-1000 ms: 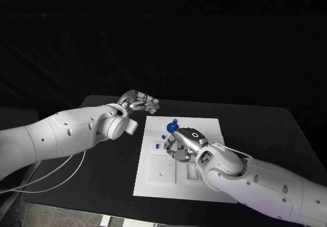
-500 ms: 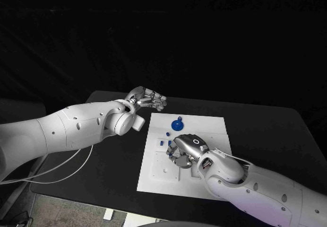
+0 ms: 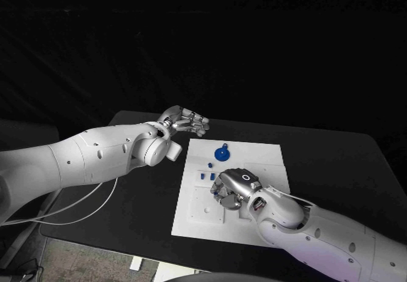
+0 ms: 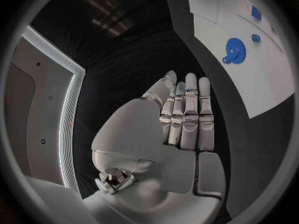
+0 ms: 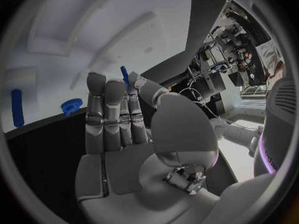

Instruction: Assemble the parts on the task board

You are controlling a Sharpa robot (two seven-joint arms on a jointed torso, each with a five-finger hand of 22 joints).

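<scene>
The white task board [image 3: 259, 154] lies mid-table. A large blue gear [image 3: 222, 154] rests on its far half, and two small blue pegs [image 3: 207, 175] sit near its left edge. My right hand [image 3: 230, 189] hovers low over the board's middle, just right of those pegs. In the right wrist view its fingers [image 5: 115, 109] reach along the board's edge, and a blue peg [image 5: 124, 73] shows at their tips beside the thumb; whether it is pinched I cannot tell. A small blue gear [image 5: 71, 106] and another peg [image 5: 17, 107] lie beyond. My left hand [image 3: 187, 123] floats off the board's far left corner, fingers straight, holding nothing.
The left wrist view takes in the board [image 4: 261, 79] with the large gear [image 4: 234, 49], a small gear [image 4: 256, 37] and two pegs [image 4: 256, 12]. A white cable [image 3: 76, 211] trails over the table's left side. Bare black table [image 3: 330, 158] surrounds the board.
My right hand has drawn back from the large gear toward the board's near half, leaving the gear fully uncovered. The left hand has kept its place; the camera has shifted slightly.
</scene>
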